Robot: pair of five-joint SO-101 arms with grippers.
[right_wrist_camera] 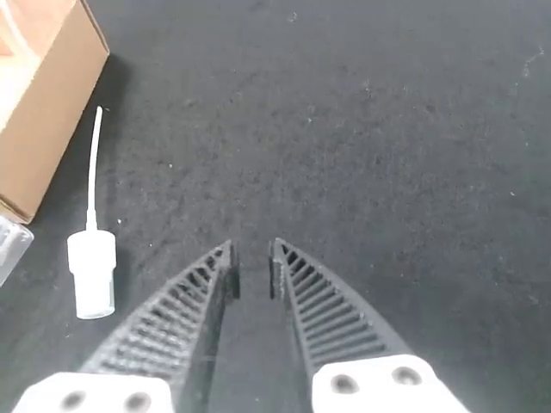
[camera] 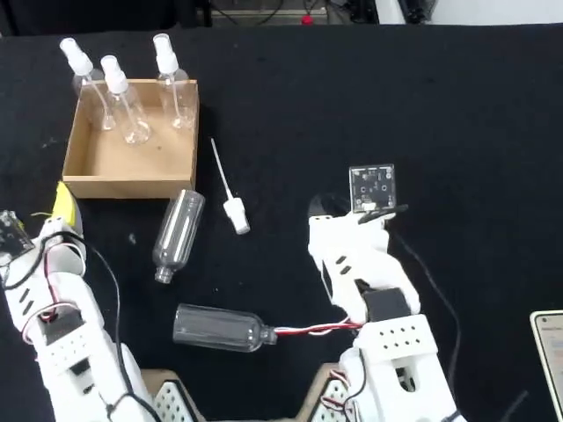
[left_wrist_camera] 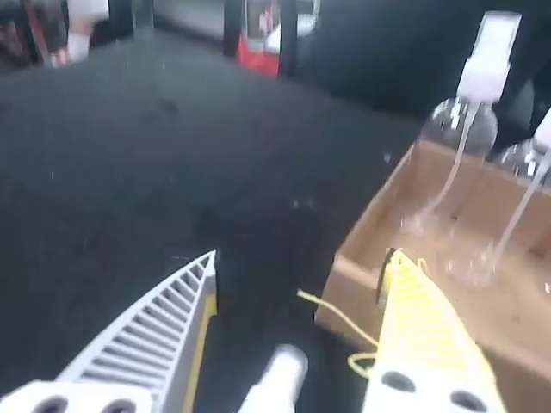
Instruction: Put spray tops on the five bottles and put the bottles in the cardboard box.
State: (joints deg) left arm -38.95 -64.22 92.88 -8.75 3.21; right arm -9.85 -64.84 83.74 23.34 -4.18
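Black tabletop [camera: 475,114], cardboard box [camera: 106,163] at far left, part-filled.
Upright along box's far wall: 3 topped bottles [camera: 129,119]. Spread wide, holding nothing, just beside box's near corner: left pincer [left_wrist_camera: 301,258]. Almost pressed together, slim gap, nothing held, well right of box: right pincer [right_wrist_camera: 252,249]. Lying flat w/o tops: one bottle [camera: 179,230] just in front of box, another bottle [camera: 215,327] nearer the arms. Btwn box & right pincer: loose spray top [camera: 236,214].
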